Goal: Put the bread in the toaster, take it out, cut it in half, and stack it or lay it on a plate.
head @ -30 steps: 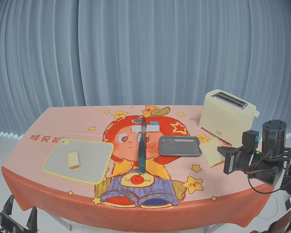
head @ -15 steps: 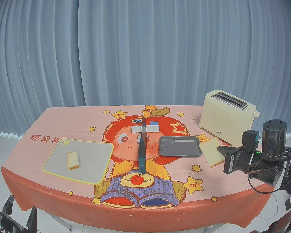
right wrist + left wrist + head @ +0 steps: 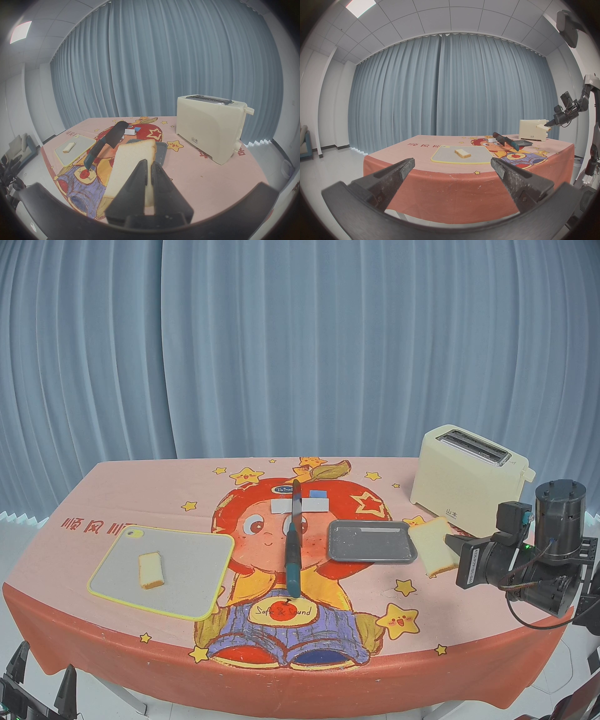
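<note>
Right, we have the right gripper [image 3: 149,163] pinched on the bread slice [image 3: 129,162], aloft just in front of the toaster [image 3: 209,128], so we'd carry it left over the gray tray and lay it there.

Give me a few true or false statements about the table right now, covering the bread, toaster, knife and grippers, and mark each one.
1. The right gripper is shut on a slice of bread. True.
2. Bread sits in the toaster. False: no bread shows in its slots.
3. A small piece of bread lies on the cutting board. True.
4. The knife lies in the tray. False: it lies beside the tray.
5. The left gripper holds the knife. False: it is open and empty.
</note>
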